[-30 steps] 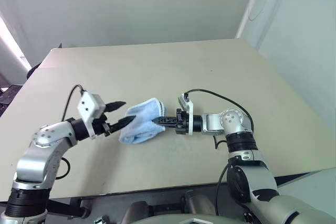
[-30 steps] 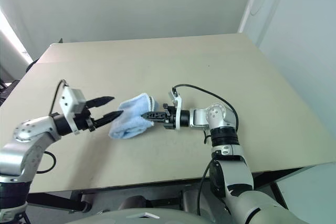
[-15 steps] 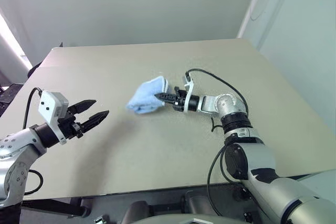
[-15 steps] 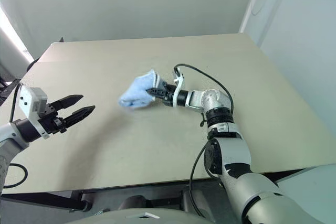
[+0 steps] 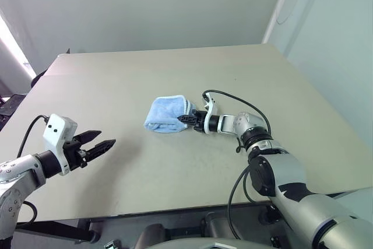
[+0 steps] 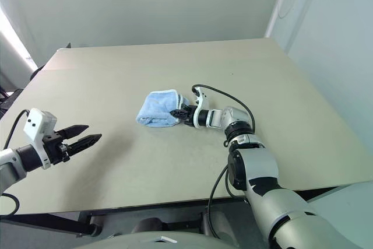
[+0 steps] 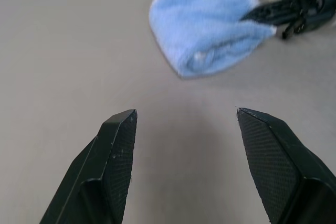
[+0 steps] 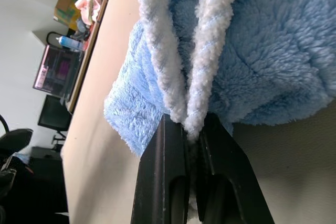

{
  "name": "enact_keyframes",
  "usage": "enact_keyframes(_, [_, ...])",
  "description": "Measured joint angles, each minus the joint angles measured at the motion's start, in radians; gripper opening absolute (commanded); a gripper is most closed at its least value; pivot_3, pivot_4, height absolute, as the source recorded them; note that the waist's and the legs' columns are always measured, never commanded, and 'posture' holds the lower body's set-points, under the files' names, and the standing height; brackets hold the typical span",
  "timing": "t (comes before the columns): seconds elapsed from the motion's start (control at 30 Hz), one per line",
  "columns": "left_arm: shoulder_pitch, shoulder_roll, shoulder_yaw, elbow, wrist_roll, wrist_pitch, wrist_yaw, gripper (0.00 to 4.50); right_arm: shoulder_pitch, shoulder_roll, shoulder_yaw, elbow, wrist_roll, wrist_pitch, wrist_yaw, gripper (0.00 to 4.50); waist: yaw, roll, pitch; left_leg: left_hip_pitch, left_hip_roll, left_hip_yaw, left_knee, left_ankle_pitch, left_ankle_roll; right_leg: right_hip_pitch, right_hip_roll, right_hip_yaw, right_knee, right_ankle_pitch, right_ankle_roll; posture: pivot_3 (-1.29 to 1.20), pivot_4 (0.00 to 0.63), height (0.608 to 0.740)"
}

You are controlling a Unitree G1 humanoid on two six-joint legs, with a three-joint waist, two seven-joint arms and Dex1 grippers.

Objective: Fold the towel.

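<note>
Right end effector (image 5: 185,118) clamped on folded towel (image 5: 165,115), left end effector (image 5: 100,144) apart, well clear

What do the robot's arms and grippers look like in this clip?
Both arms are silver-grey metal with rounded joints and black bands. Each ends in a gripper with two black, tapered fingers, textured on the inner faces: the left gripper and the right gripper. A white box-shaped camera housing sits on each wrist, and a thin black cable loops from each wrist back along the arm.
</note>
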Motion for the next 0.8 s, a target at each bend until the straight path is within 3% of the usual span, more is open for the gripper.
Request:
enact_keyframes(0.03, [0.0, 0.0, -0.005, 0.0, 0.002, 0.0, -0.003, 3.2, 0.0, 0.001, 0.0, 0.002, -0.004, -0.006, -0.003, 0.57, 0.0, 0.0, 0.0, 0.0, 0.0, 0.0, 0.0, 0.0, 0.0, 0.0, 0.0, 0.0, 0.0, 0.0, 0.0, 0.0, 0.0, 0.74])
enact_keyframes(0.4, [-0.014, 0.0, -0.052, 0.011, 0.027, -0.002, -0.006, 3.2, 0.013, -0.002, 0.011, -0.013, -0.037, -0.018, 0.056, 4.47, -0.001, 0.001, 0.001, -0.001, 0.0, 0.0, -0.001, 0.0, -0.001, -0.002, -0.001, 0.0, 0.0, 0.0, 0.0, 0.0, 0.0, 0.74])
enact_keyframes(0.63, [-0.024, 0.001, -0.09, 0.02, 0.053, -0.007, -0.004, 3.2, 0.015, -0.105, 0.028, -0.084, -0.038, 0.076, 0.154, 4.49, 0.002, 0.002, 0.002, -0.002, -0.001, -0.001, -0.001, 0.001, -0.001, -0.003, 0.0, 0.0, -0.001, 0.0, 0.0, 0.0, 0.0, 0.74])
enact_keyframes(0.8, [-0.041, -0.006, -0.093, 0.02, 0.058, -0.009, 0.002, 3.2, 0.086, -0.222, 0.114, -0.311, -0.062, 0.094, 0.242, 4.49, 0.002, 0.003, 0.002, -0.003, 0.0, -0.001, -0.003, 0.001, -0.001, -0.004, 0.0, 0.0, -0.001, 0.0, 0.0, 0.0, 0.0, 0.74])
